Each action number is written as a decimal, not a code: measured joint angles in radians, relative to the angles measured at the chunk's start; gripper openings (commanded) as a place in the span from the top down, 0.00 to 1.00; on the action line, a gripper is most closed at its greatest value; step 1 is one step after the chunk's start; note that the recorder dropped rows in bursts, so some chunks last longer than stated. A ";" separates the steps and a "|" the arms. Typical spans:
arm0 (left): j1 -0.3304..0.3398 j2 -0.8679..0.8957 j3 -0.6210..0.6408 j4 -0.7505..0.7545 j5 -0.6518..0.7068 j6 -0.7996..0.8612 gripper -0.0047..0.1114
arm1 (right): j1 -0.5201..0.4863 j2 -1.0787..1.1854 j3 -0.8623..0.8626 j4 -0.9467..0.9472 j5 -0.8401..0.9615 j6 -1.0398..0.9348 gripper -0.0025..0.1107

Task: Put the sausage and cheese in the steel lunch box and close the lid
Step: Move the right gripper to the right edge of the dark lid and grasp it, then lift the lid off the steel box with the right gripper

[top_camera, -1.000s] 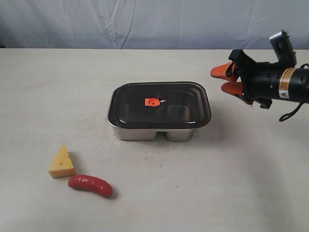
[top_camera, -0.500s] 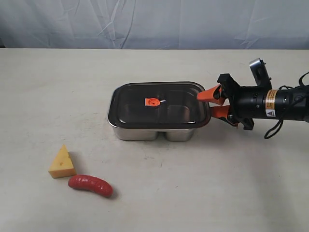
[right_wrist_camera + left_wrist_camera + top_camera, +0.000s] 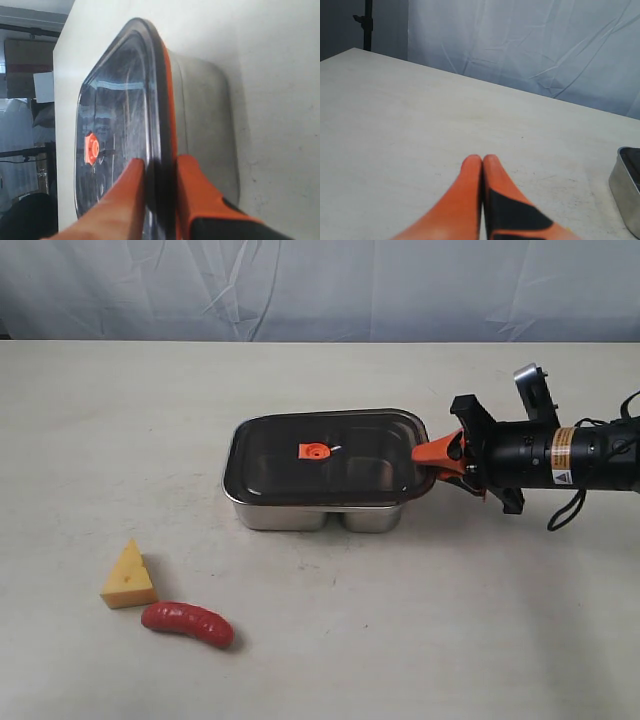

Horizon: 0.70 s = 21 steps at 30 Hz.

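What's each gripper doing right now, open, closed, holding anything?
Left gripper: closed, holding nothing.
Right gripper: closed on the edge of the lid.

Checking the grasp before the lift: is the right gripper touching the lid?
Touching. In the right wrist view the right gripper has one finger on each side of the lid at its rim, with no gap showing.

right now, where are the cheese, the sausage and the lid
cheese (image 3: 128, 576): exterior view, on its front yellow face
sausage (image 3: 187, 624): exterior view, middle of its red body
lid (image 3: 365, 462): exterior view, on its dark see-through panel
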 measured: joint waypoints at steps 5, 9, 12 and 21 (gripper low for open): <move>0.000 0.000 0.000 0.000 0.000 0.000 0.96 | 0.000 0.000 0.000 0.000 -0.022 0.002 0.99; 0.000 0.000 0.000 0.000 0.000 0.000 0.96 | 0.000 0.000 0.000 0.004 -0.072 0.002 0.99; 0.000 0.000 0.000 0.000 0.000 0.000 0.96 | 0.000 -0.008 0.000 0.027 -0.117 -0.018 0.99; 0.000 0.000 0.000 0.000 0.000 0.000 0.96 | 0.001 -0.190 -0.021 0.093 -0.152 -0.103 0.99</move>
